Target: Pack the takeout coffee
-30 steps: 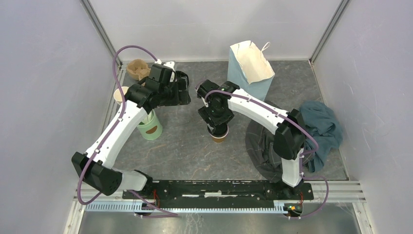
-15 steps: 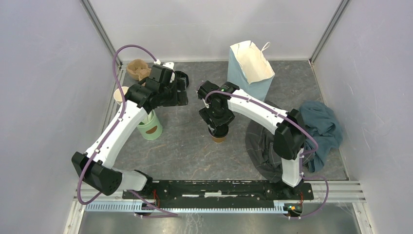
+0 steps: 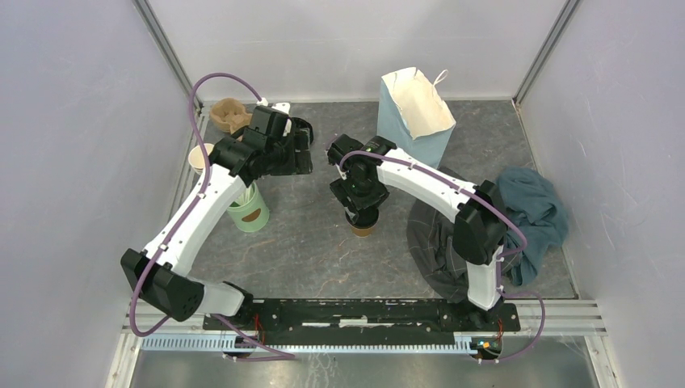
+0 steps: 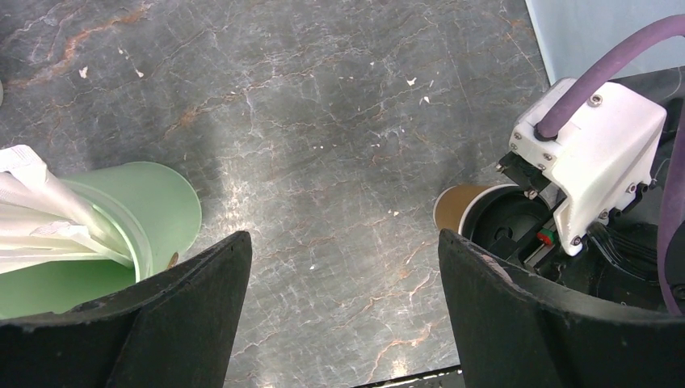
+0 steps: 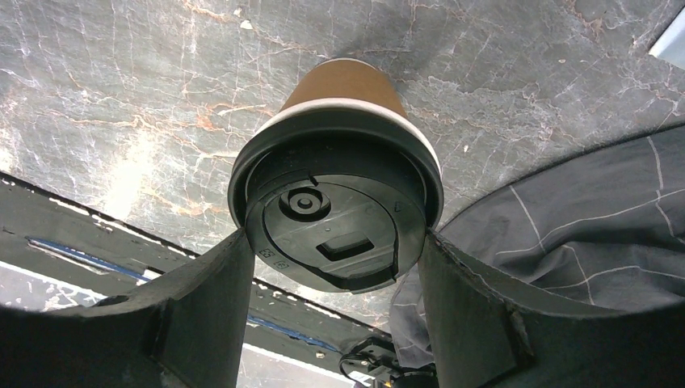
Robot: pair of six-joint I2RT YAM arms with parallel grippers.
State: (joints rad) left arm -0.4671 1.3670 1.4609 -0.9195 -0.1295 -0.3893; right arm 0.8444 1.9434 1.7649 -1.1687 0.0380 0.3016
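Note:
One takeout coffee [image 3: 364, 225], a brown paper cup with a black sip lid [image 5: 335, 214], stands mid-table. My right gripper [image 3: 361, 208] comes down over it, and in the right wrist view both fingers [image 5: 202, 299] press against the lid's rim; the right gripper [image 5: 335, 242] is shut on it. The left wrist view shows the same cup [image 4: 454, 208] at the right, under the right wrist. My left gripper [image 3: 292, 158] hovers left of it, and the left gripper [image 4: 343, 242] is open over bare table. A second brown cup [image 3: 197, 157] stands at the far left, its top showing tan.
An open light-blue paper bag [image 3: 416, 113] stands at the back. A green cup of white sticks [image 3: 249, 212] sits under the left arm. Black lids [image 3: 302, 125] and a cardboard carrier [image 3: 229, 114] lie at the back left. Dark cloths [image 3: 525, 212] are heaped at the right.
The left gripper has barely moved. The right gripper and its cup have not moved.

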